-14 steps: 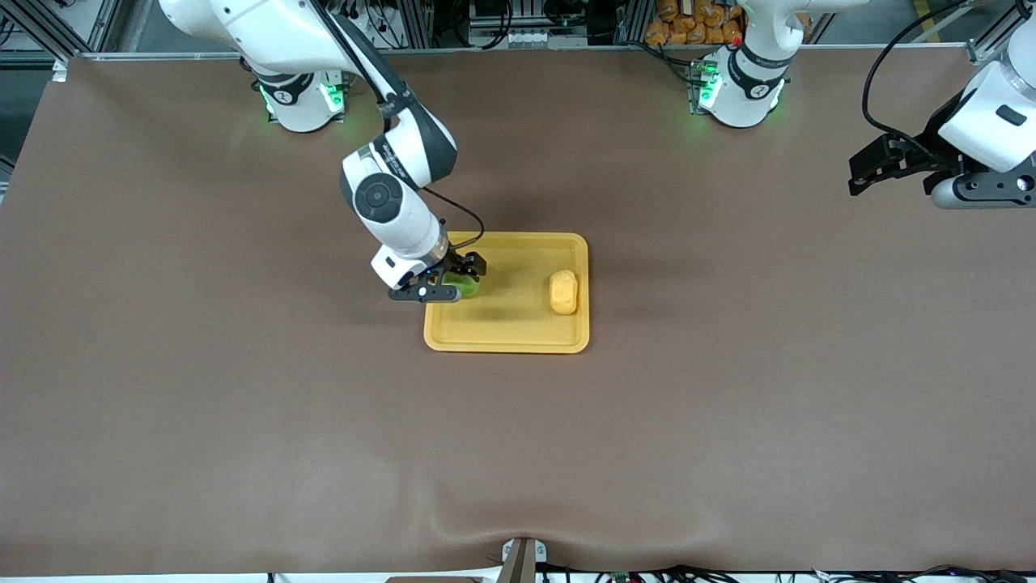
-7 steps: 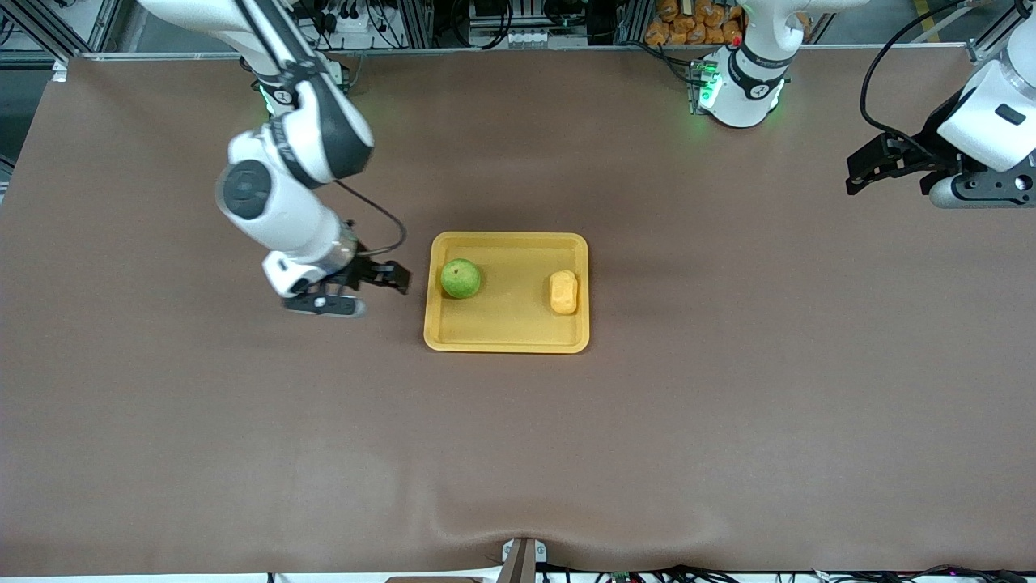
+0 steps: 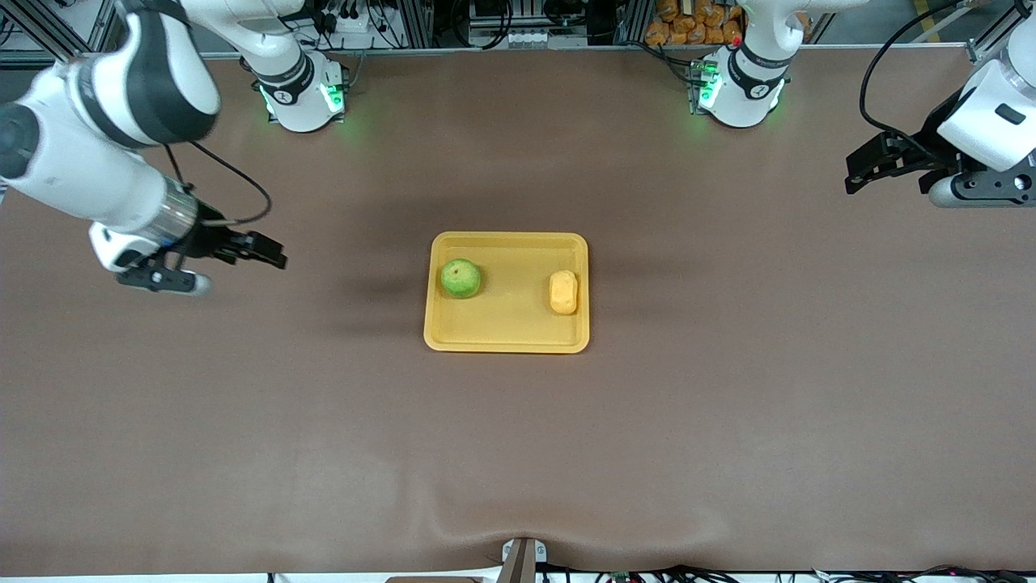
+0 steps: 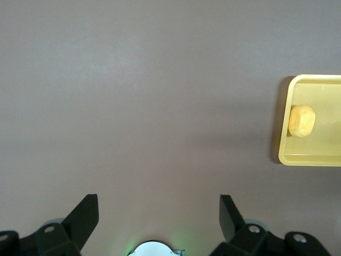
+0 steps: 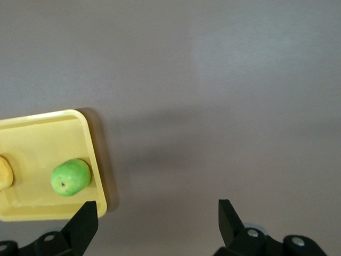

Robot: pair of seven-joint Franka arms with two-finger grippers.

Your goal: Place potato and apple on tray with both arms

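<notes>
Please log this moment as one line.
green round apple, yellow-orange potato: on yellow plastic tray | right gripper, left gripper: open, over table

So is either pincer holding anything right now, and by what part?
Nothing is held. The left pincer and right pincer are open over bare table; the apple and potato lie on the tray.

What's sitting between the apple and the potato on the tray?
Nothing: between the apple and the potato there is only bare floor of the tray, as the front view shows.
</notes>
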